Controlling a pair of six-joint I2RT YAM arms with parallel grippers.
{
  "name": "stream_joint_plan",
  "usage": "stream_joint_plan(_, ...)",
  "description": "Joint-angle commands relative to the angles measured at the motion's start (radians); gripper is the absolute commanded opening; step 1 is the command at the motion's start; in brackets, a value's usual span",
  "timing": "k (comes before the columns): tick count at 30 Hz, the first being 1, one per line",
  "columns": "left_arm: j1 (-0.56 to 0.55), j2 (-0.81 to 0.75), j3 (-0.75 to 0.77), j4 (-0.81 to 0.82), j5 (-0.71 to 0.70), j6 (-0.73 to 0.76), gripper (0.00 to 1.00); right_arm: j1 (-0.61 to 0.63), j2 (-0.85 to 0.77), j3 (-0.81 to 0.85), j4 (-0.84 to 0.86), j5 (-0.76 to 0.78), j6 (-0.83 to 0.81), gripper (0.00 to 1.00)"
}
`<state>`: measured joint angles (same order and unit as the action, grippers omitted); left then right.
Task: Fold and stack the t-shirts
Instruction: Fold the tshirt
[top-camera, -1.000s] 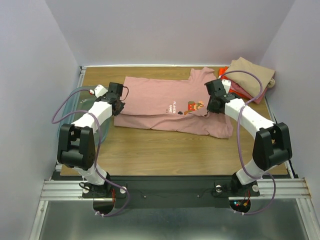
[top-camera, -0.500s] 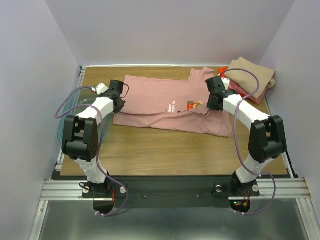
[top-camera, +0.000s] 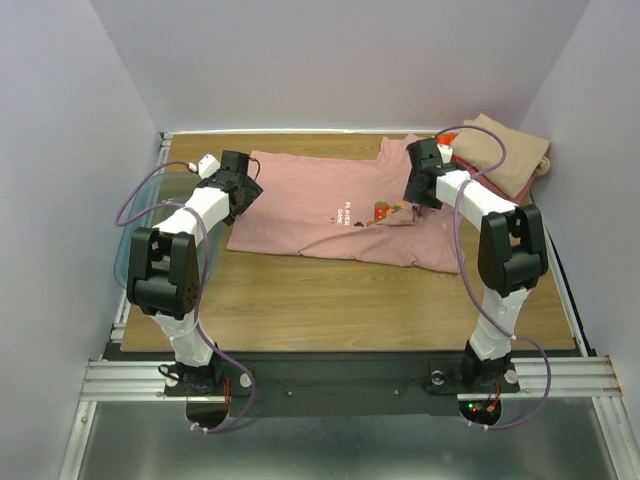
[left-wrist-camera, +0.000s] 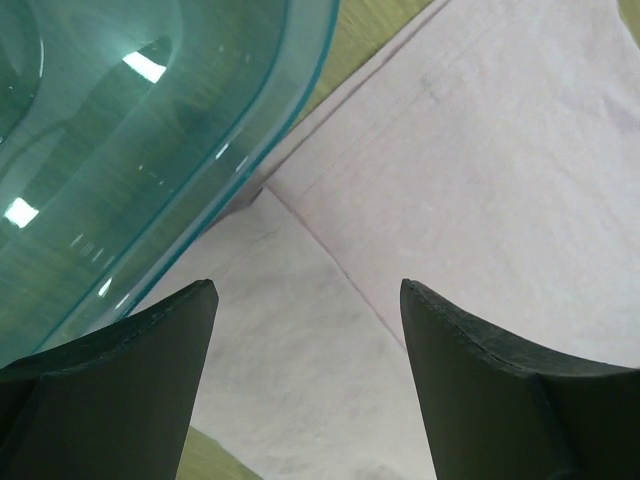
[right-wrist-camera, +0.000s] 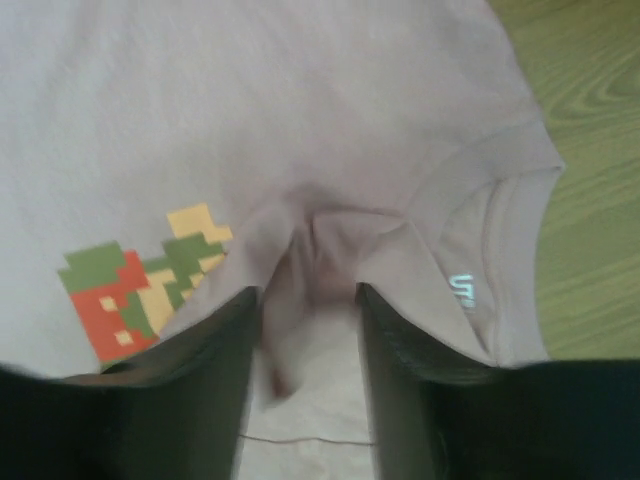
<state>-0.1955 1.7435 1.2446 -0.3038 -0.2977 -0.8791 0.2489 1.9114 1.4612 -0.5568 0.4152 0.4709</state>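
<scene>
A dusty-pink t-shirt (top-camera: 320, 200) lies across the far half of the table, its pixel cartoon print (top-camera: 385, 212) facing up. My left gripper (top-camera: 243, 190) hovers over the shirt's left edge beside the bin. Its jaws (left-wrist-camera: 310, 290) are open wide, with only flat pink cloth (left-wrist-camera: 480, 180) beneath. My right gripper (top-camera: 415, 195) is over the chest, between the print (right-wrist-camera: 140, 280) and the collar (right-wrist-camera: 500, 230). It (right-wrist-camera: 305, 290) stands open, and a loose ridge of pink fabric rises in the gap. Folded t-shirts (top-camera: 505, 155), tan on top, are stacked at the far right corner.
A clear teal plastic bin (top-camera: 140, 215) sits at the table's left edge, its rim (left-wrist-camera: 300, 80) right by my left fingers. Bare wooden table (top-camera: 340, 300) runs along the near side. Purple walls close in the back and both sides.
Both grippers were shut on the shirt and have opened, letting the fabric go. Both arms have shifted a little toward the far side, and the shirt's near fold has settled.
</scene>
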Motion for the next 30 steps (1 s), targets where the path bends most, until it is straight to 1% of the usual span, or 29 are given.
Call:
stream_joint_plan(1,-0.024,-0.064,0.039,0.008,0.023,0.041,0.86,-0.008,0.018,0.086,0.034,-0.018,-0.006,0.63)
stream_joint_plan(3,-0.042,-0.079,0.045,0.011,0.032,0.058,0.86,-0.010,0.005,0.099,0.034,-0.029,-0.009,0.69)
stream_joint_plan(5,-0.058,-0.093,0.042,0.011,0.031,0.060,0.86,-0.010,-0.021,0.061,0.034,-0.045,-0.006,0.71)
stream_joint_plan(7,-0.087,-0.111,0.036,0.017,0.032,0.069,0.87,-0.010,-0.078,0.018,0.035,-0.078,-0.002,0.84)
stream_joint_plan(9,-0.104,-0.117,0.033,0.019,0.037,0.075,0.87,-0.010,-0.123,-0.063,0.037,-0.108,0.008,0.87)
stream_joint_plan(11,-0.127,-0.128,0.016,0.023,0.051,0.078,0.87,-0.008,-0.176,-0.152,0.061,-0.180,0.017,0.87)
stream_joint_plan(12,-0.134,-0.133,0.007,0.026,0.055,0.078,0.87,-0.008,-0.190,-0.153,0.080,-0.208,0.020,0.87)
stream_joint_plan(14,-0.156,-0.153,-0.046,0.038,0.058,0.071,0.87,-0.008,-0.219,-0.260,0.156,-0.353,0.018,0.88)
stream_joint_plan(15,-0.162,-0.159,-0.047,0.048,0.061,0.069,0.87,-0.008,-0.221,-0.271,0.178,-0.354,0.017,0.94)
stream_joint_plan(16,-0.166,-0.165,-0.080,0.054,0.074,0.069,0.87,-0.008,-0.218,-0.280,0.193,-0.409,0.017,0.99)
stream_joint_plan(20,-0.177,-0.206,-0.177,0.091,0.106,0.058,0.87,-0.008,-0.164,-0.254,0.236,-0.486,0.006,1.00)
stream_joint_plan(25,-0.176,-0.257,-0.270,0.106,0.097,0.048,0.87,-0.008,-0.066,-0.188,0.250,-0.486,0.008,1.00)
stream_joint_plan(29,-0.177,-0.269,-0.300,0.103,0.085,0.048,0.88,-0.007,0.023,-0.096,0.259,-0.497,-0.002,1.00)
stream_joint_plan(30,-0.177,-0.269,-0.298,0.097,0.080,0.049,0.87,-0.007,0.041,-0.041,0.261,-0.501,-0.006,1.00)
